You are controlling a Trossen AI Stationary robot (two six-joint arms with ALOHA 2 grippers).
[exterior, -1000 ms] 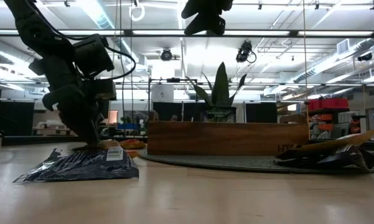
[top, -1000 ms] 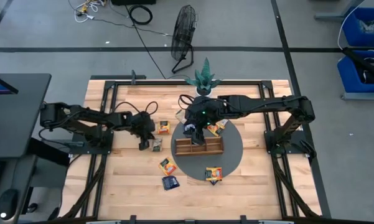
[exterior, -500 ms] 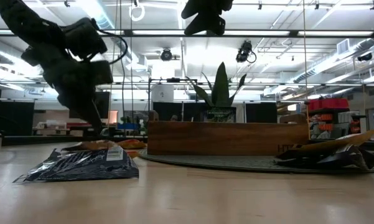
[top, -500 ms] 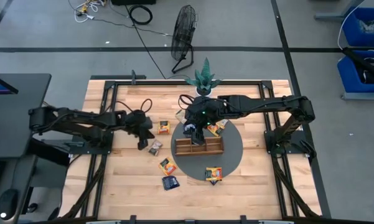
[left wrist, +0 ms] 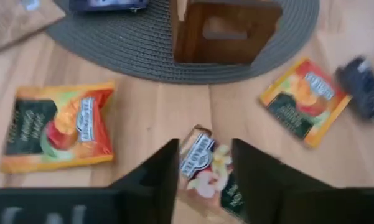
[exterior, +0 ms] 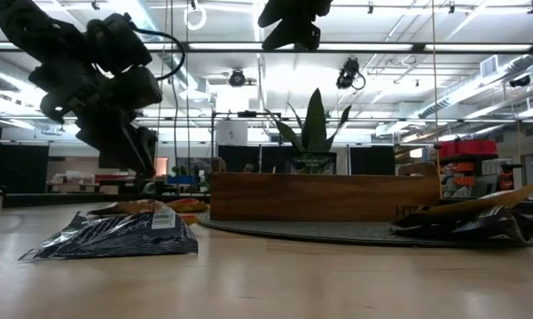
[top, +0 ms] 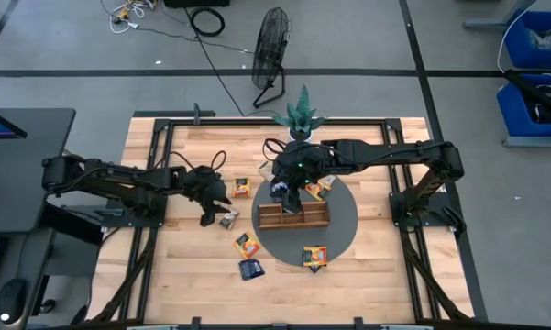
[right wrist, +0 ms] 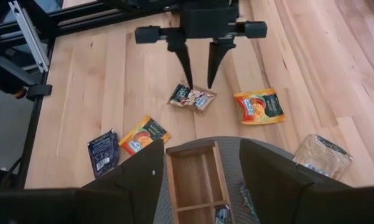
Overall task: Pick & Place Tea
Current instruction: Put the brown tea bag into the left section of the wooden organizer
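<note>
1. Pale wood planks form the table (top: 192,275), and a round grey mat (top: 344,229) on it carries the brown wooden tray (top: 293,215), whose long axis runs across the table from left to right in the high view.
2. The left gripper (top: 215,209) sits low over the bare wood just left of the mat. Its fingers (left wrist: 165,171) stand apart, with a gap between them about as wide as the sachet below, and they hold nothing.
3. The whitish sachet (left wrist: 205,168) lies flat on the wood between those fingers; in the right wrist view it (right wrist: 191,97) sits at the fingertips, its longer side crosswise to the fingers.
4. An orange sachet (top: 241,188) lies just beside it, towards the far edge of the table.
5. A second orange sachet (top: 247,245) lies nearer the front edge, turned diagonal to the planks, with a dark blue sachet (top: 252,269) close in front of it.
6. Another orange sachet (top: 314,256) rests on the front part of the mat.
7. The right gripper (top: 289,194) hangs above the tray's left end, its fingers (right wrist: 267,180) spread wide and empty.
8. A clear crumpled wrapper (right wrist: 320,155) lies on the wood beside the mat.
9. A small potted plant (top: 302,115) stands at the table's far edge.
</note>
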